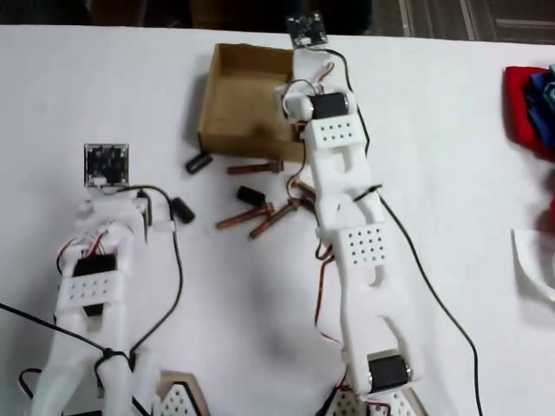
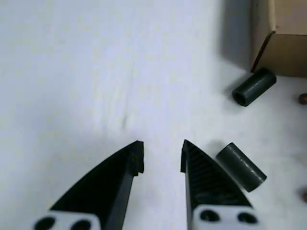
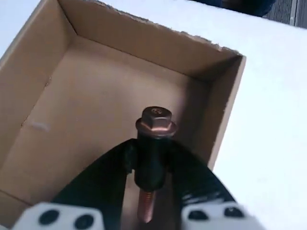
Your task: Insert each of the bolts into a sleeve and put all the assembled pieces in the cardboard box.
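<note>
Here, right arm (image 1: 347,173): stretched long across the bench (image 1: 460,217), running from its base at 6 o'clock up toward 12 o'clock, with its wrist over the 3 o'clock side of the cardboard box.
Right gripper (image 3: 152,154): pinching a black sleeve (image 3: 149,165) between both fingers. A copper bolt (image 3: 156,123) runs through the sleeve, its flanged head out of one end and its threaded tip out of the other. The piece hangs over the inside of the box.
Cardboard box (image 1: 247,143): open-topped, brown, toward 12 o'clock on the bench, with the right wrist above its brown floor.
Left arm (image 1: 91,286): drawn back close to its base at about 8 o'clock on the bench, wrist pointing toward 12 o'clock.
Left gripper (image 2: 161,152): fingers spread, holding nothing, aimed down at white bench.
Nearest sleeve (image 2: 241,166): lying on its side just beside the outer face of one left finger.
Second sleeve (image 2: 254,86): lying on the bench near a corner of the box.
Third sleeve (image 1: 251,194): lying among the bolts, at 6 o'clock from the box.
Loose bolts (image 1: 254,169): three copper ones in clear view between the two arms, and at least one more partly hidden beside the right arm. One lies near the box's front wall; two others are close together farther toward 6 o'clock.
Red cloth (image 1: 529,95): at the 3 o'clock edge, well apart from the parts.
</note>
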